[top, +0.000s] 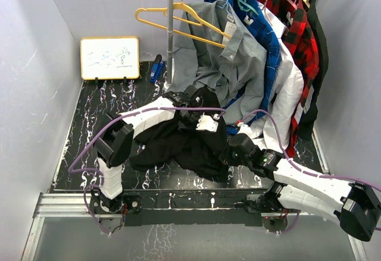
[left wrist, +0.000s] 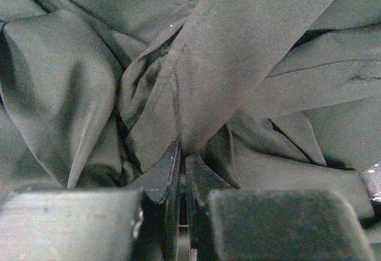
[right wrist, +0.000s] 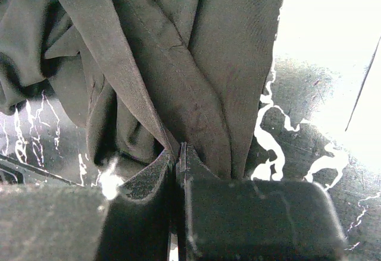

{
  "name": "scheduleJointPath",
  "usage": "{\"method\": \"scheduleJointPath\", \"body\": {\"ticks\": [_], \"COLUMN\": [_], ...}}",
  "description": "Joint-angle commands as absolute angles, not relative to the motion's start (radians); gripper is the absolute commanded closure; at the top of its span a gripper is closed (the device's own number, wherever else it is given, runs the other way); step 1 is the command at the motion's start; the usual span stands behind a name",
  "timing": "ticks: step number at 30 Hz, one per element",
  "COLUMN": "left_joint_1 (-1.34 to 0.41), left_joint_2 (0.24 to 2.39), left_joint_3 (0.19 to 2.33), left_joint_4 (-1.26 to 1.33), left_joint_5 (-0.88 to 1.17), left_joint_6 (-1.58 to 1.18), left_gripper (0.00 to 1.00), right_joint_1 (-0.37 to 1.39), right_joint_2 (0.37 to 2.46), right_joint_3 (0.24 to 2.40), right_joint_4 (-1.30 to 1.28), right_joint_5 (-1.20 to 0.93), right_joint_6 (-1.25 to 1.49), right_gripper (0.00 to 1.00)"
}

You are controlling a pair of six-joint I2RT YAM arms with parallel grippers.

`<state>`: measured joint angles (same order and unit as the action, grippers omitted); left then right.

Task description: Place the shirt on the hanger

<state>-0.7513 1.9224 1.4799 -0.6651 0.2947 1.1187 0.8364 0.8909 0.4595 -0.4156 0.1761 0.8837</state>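
Shirt (top: 178, 148) heaped; left arm (top: 149, 115) reaches over it, right arm (top: 303, 181) leans in low; both jaws clenched on its fabric.

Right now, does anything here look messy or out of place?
Yes: the black shirt lies crumpled on the table, left gripper and right gripper each pinching a fold; the yellow hanger hangs empty and tilted by the rack pole.

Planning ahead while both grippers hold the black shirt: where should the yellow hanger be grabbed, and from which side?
Probably the thin bars left of the rack pole, coming in from the left. That end of the hanger sticks out bare, while its right end lies against the grey shirt.
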Motion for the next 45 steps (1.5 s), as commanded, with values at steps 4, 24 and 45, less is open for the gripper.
{"method": "scheduleJointPath", "body": {"ticks": [4, 24, 45], "left_joint_1": [-0.760, -0.784, -0.782], "left_joint_2": [1.738, 1.396, 1.351], "left_joint_3": [1.523, 1.698, 2.227], "left_joint_4": [-0.778, -1.075, -0.810], "left_joint_5": [0.262, 0.065, -0.445], "left_joint_6": [1.103, 0.934, 1.091], "left_gripper": [1.00, 1.00, 1.00], "right_joint_1": [0.833, 0.833, 0.766], "right_joint_2": [0.874, 0.974, 1.461], "right_joint_3": [0.492, 1.098, 2.002], "right_joint_4": [-0.402, -0.440, -0.614], "right_joint_5": [0.157, -0.092, -0.209], "right_joint_6": [0.876, 0.587, 0.425], "right_gripper": [1.00, 1.00, 1.00]}}
